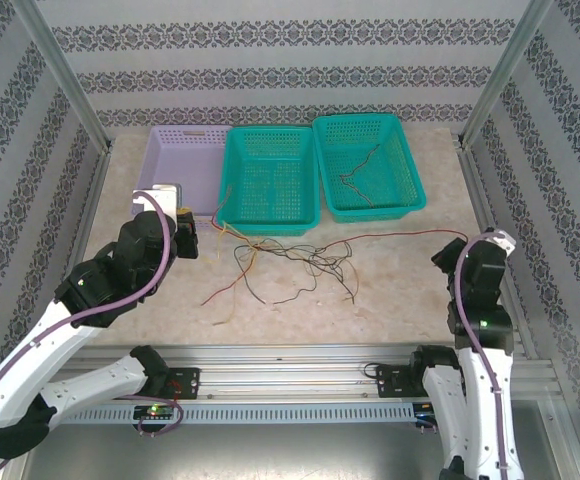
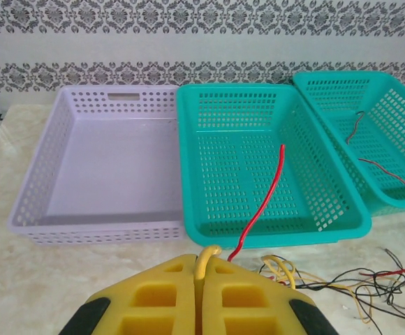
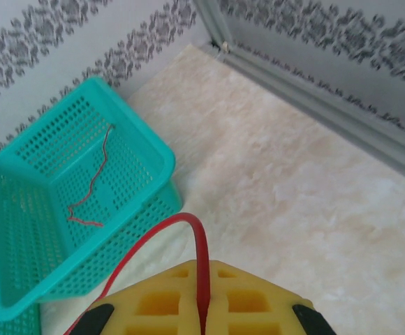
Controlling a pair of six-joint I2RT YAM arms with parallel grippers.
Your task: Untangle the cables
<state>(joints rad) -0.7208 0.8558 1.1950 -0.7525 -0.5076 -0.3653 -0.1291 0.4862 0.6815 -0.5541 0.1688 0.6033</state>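
Top external: the cables (image 1: 300, 262) lie tangled on the table (image 1: 410, 300) before the middle teal basket (image 1: 270, 229) (one strand inside the right teal basket (image 1: 372, 213)), left gripper (image 2: 201, 269) clenched on a yellow cable (image 2: 209, 251), right gripper (image 3: 202, 276) clenched on a red cable (image 3: 201, 244).

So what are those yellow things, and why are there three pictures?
They are the robot's two hands. One picture looks down from above on both arms; the other two come from little cameras on each wrist. The left hand is shut on a yellow wire; the right hand is shut on a red wire. A tangle of thin wires lies on the table. Behind it stand a lilac basket, a middle green basket and a right green basket with a loose wire inside.
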